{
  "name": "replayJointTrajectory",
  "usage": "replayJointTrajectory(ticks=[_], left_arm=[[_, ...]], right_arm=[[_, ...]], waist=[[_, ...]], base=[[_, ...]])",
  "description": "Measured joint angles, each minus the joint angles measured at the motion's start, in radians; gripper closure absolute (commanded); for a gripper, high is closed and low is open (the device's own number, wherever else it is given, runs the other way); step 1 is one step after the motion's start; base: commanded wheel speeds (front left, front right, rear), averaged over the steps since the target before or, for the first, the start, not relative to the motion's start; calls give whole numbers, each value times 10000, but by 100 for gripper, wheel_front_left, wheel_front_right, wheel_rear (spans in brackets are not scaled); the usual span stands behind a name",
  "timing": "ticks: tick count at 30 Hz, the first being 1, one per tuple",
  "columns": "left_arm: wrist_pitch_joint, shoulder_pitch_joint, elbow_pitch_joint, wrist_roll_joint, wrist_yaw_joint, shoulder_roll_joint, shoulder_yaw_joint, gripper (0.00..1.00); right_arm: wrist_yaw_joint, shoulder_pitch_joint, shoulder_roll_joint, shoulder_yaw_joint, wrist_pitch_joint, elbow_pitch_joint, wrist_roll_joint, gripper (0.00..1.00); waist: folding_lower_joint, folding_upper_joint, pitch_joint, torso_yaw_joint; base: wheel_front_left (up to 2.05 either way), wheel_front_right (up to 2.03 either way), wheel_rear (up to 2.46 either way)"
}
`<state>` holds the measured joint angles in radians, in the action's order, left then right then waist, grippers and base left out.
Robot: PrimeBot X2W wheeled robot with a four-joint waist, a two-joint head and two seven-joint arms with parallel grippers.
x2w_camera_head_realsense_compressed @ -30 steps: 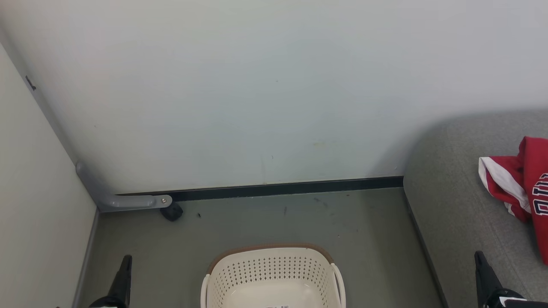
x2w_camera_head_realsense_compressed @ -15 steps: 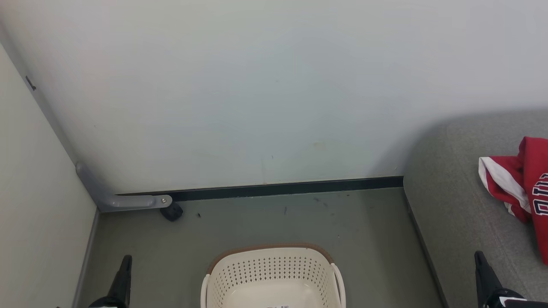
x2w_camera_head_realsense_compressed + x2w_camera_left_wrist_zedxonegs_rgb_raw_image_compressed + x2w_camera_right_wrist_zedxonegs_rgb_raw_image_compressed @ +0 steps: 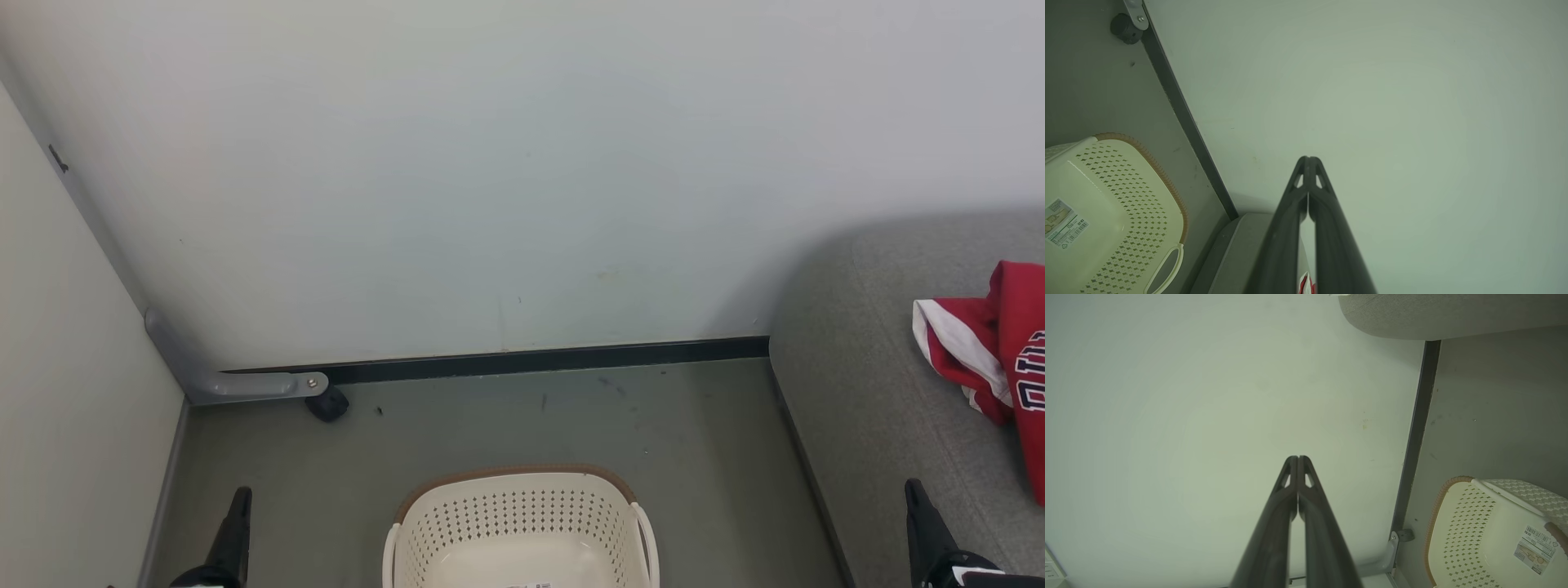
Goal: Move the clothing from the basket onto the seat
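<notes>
**A:** Starting from the bottom edge of the head view, what do the grippers look like?

**B:** The left gripper [image 3: 242, 498] rises at the lower left and the right gripper [image 3: 913, 490] at the lower right, both pointing up the frame. In each wrist view the two dark fingers [image 3: 1286, 237] are pressed together to the tips, with nothing between them.

**A:** And the basket?

**B:** The basket [image 3: 514, 510] stands mouth-up on the grey floor [image 3: 694, 457] at bottom centre, between the grippers. Its brown rim [image 3: 514, 470] curves toward the wall, and its looped handles [image 3: 651, 545] sit at frame left and frame right. The bottom edge cuts it off, so I cannot tell which way its long axis runs. Its bare plastic bottom carries a printed label [image 3: 1063, 223].

**A:** Where is the clothing?

**B:** It lies on the grey seat [image 3: 865, 408] at the right of the frame, well apart from the basket. The red clothing [image 3: 1000, 351] is crumpled against the right edge, which crops it. The heap's long axis runs top to bottom. A fold with a broad white stripe [image 3: 955, 347] points toward frame left, and there is lettering [image 3: 1030, 384] at the very edge.

**A:** Farther back?

**B:** A grey bracket [image 3: 245, 384] with a black round foot [image 3: 328, 403] sits at the left. A black skirting strip [image 3: 531, 359] runs to the seat's rounded corner, below the pale wall [image 3: 522, 163].
</notes>
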<state>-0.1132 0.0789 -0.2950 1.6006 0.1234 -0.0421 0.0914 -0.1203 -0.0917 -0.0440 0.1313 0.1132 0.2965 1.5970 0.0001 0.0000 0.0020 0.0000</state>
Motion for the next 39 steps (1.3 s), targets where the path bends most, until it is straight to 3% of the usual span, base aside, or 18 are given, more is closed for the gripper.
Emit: replayJointTrajectory(ticks=[39], left_arm=[[0,0,4,0,0,2,0,100]], right_arm=[[0,0,2,0,0,-2,0,100]], waist=[[-1,0,0,0]], base=[[0,0,0]])
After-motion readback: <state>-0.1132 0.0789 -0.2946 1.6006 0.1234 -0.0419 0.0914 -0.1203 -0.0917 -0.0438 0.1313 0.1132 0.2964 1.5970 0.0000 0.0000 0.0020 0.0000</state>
